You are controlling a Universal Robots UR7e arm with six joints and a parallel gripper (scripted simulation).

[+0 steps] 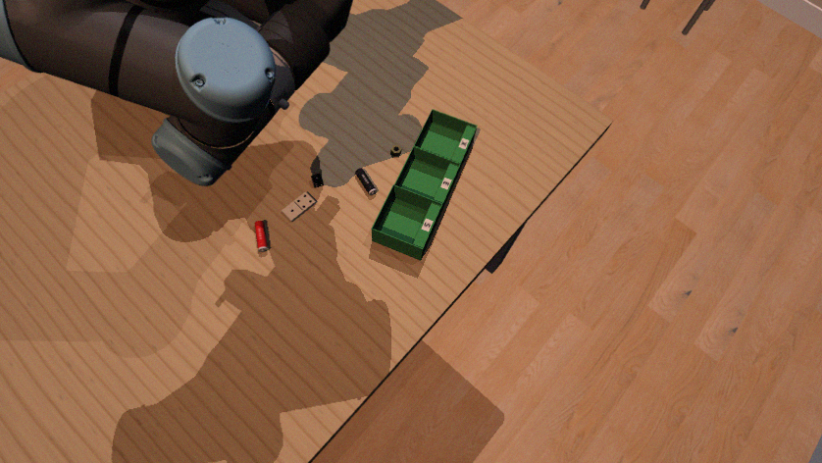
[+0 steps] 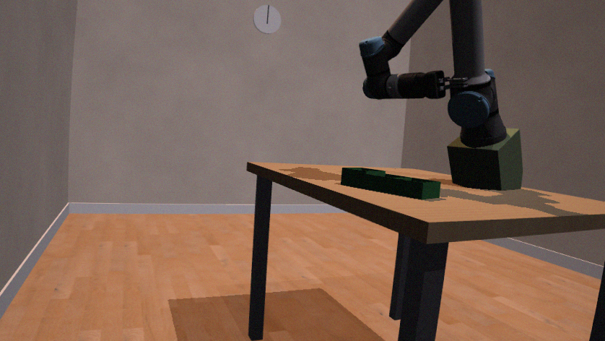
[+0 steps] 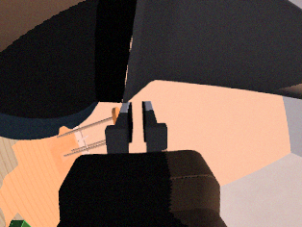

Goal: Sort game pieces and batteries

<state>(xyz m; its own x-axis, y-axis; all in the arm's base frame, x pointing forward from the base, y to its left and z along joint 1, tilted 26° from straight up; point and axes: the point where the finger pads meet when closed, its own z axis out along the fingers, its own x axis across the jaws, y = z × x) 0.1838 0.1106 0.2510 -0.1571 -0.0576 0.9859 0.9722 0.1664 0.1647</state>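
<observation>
A green tray of three bins (image 1: 425,182) stands on the table near its right edge; it also shows in the exterior view (image 2: 389,182). The near bin (image 1: 409,221) is marked S, the middle bin (image 1: 430,175) E. All bins look empty. A red battery (image 1: 261,235), a tan domino (image 1: 298,205), a small black piece (image 1: 317,180) and a black battery (image 1: 365,180) lie left of the tray. My gripper (image 2: 448,80) hangs high above the table, pointing sideways at the arm's own base. In the wrist view its fingers stand nearly closed with nothing between them.
A small dark ring (image 1: 395,151) lies beside the far bin (image 1: 447,137). The arm's green base block (image 2: 484,162) stands at the back of the table. The arm's elbow (image 1: 224,66) hides part of the table top. The table edge runs just right of the tray.
</observation>
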